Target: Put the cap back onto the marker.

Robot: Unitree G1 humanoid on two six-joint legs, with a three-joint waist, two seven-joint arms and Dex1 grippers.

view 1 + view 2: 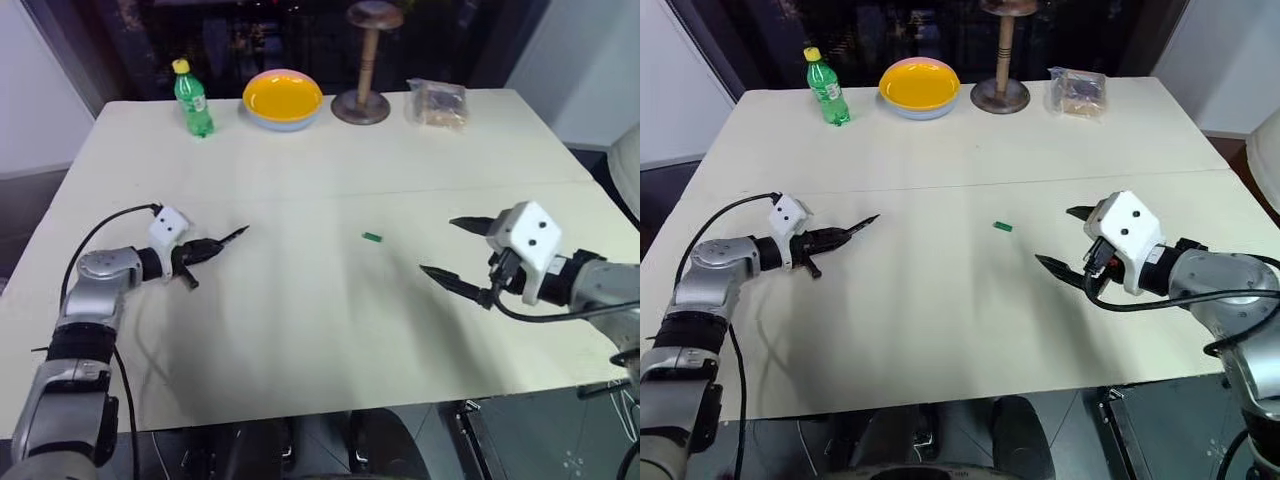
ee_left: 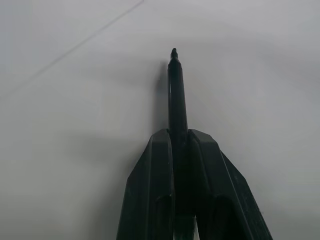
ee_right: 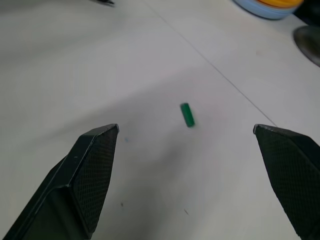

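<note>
The cap [image 1: 372, 237], a tiny green cylinder, lies on its side on the cream table [image 1: 300, 330] near the middle. My left gripper [image 1: 212, 245] hovers over the table's left part, shut on the marker [image 1: 232, 236]. The thin black marker sticks out past the fingertips toward the cap, its bare tip leading, as the left wrist view shows [image 2: 176, 95]. My right gripper [image 1: 437, 245] stands wide open to the right of the cap, a little above the table, with nothing between its fingers. In the right wrist view the cap [image 3: 187, 115] lies ahead between the two spread fingers.
Along the table's far edge stand a green bottle with a yellow lid [image 1: 193, 100], a yellow bowl [image 1: 283, 98], a wooden stand [image 1: 363, 60] and a clear bag of snacks [image 1: 438, 103]. A seam [image 1: 420, 188] crosses the table behind the cap.
</note>
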